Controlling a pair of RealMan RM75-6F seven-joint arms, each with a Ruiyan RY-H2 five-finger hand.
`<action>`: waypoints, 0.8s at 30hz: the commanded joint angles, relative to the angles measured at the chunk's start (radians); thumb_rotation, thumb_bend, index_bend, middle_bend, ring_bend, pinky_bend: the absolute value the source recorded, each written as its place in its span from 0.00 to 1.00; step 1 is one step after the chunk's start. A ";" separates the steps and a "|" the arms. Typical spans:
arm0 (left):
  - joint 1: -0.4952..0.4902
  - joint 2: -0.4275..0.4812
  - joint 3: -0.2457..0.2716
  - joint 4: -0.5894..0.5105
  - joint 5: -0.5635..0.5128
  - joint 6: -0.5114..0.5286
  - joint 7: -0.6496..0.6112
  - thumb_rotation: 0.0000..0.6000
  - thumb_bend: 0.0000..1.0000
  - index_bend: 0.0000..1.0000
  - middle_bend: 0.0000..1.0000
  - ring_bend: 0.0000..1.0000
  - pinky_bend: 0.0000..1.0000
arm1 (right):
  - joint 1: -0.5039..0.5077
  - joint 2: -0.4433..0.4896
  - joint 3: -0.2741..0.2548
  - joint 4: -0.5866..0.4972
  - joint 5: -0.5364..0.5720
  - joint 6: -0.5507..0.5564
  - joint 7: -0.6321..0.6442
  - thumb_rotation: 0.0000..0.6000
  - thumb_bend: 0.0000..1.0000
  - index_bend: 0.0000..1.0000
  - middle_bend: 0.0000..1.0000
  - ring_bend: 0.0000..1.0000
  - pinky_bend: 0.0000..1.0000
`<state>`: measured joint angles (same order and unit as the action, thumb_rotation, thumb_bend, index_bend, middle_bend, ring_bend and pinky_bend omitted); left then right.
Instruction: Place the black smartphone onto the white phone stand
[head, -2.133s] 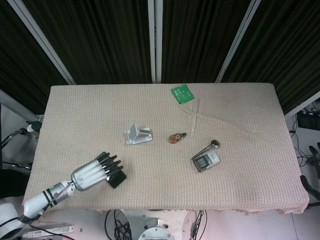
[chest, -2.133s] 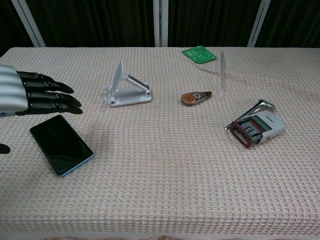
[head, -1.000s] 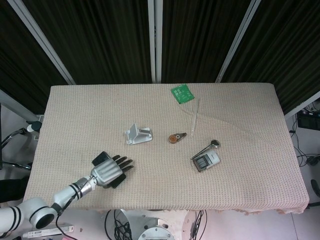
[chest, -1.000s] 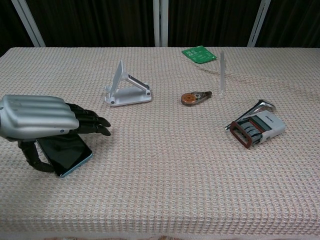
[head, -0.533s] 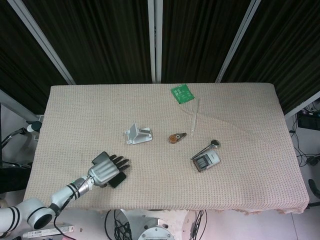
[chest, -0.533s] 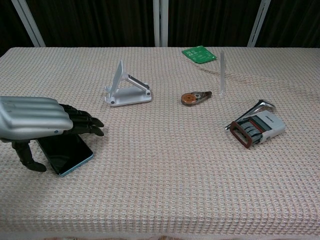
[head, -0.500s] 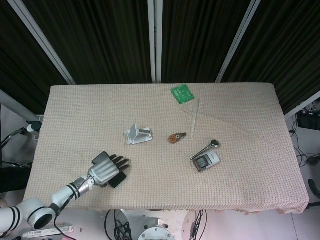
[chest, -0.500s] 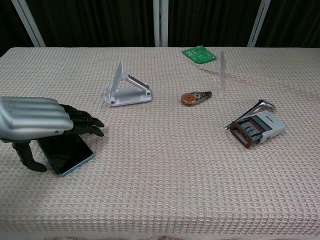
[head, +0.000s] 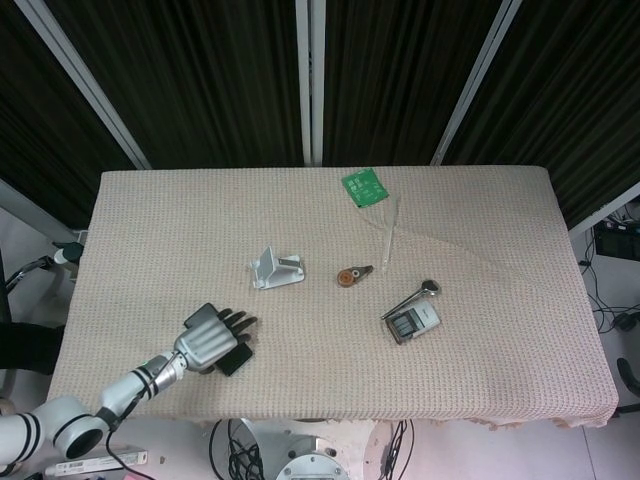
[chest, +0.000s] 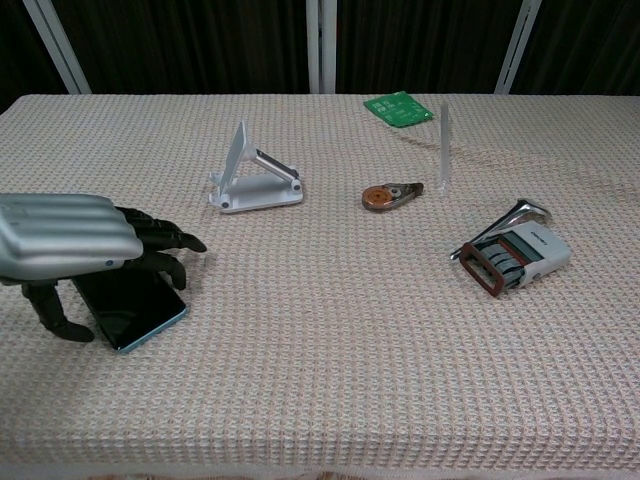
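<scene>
The black smartphone (chest: 135, 305) lies flat on the woven tablecloth near the front left, its far end hidden under my left hand (chest: 70, 240). That hand hovers palm down over it, with the dark fingers (chest: 165, 262) bending down past the phone's far right edge and the thumb (chest: 48, 312) reaching to the cloth at its left side. In the head view the left hand (head: 207, 338) covers most of the phone (head: 237, 360). The white phone stand (chest: 250, 175) stands bare further back, also seen as the stand (head: 275, 270) near the table's middle. My right hand is in neither view.
A brown tape dispenser (chest: 388, 195) sits right of the stand. A clear flat strip (chest: 444, 145) and a green packet are at the back. A small grey device with a red loop (chest: 515, 255) and a metal tool (chest: 525, 212) lie at the right.
My left hand came over the phone from the left and sank lower. In the last half second its fingers have bent further down toward the phone's edge; the phone has not moved.
</scene>
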<state>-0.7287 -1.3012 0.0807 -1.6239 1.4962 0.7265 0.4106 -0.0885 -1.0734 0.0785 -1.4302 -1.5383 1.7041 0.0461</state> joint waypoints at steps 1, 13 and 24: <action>0.010 -0.008 0.012 0.014 0.022 0.022 -0.015 1.00 0.18 0.30 0.01 0.04 0.15 | 0.000 0.001 0.000 -0.001 0.001 -0.002 -0.001 1.00 0.21 0.00 0.00 0.00 0.00; 0.035 -0.033 0.031 0.066 0.119 0.130 -0.149 1.00 0.32 0.61 0.10 0.04 0.15 | 0.000 0.009 -0.001 -0.021 0.003 -0.010 -0.022 1.00 0.21 0.00 0.00 0.00 0.00; 0.059 -0.044 0.030 0.097 0.136 0.198 -0.268 1.00 0.39 0.68 0.31 0.07 0.16 | 0.000 0.015 -0.003 -0.034 0.010 -0.023 -0.031 1.00 0.21 0.00 0.00 0.00 0.00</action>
<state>-0.6751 -1.3436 0.1128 -1.5302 1.6324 0.9137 0.1653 -0.0883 -1.0579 0.0754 -1.4642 -1.5284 1.6815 0.0149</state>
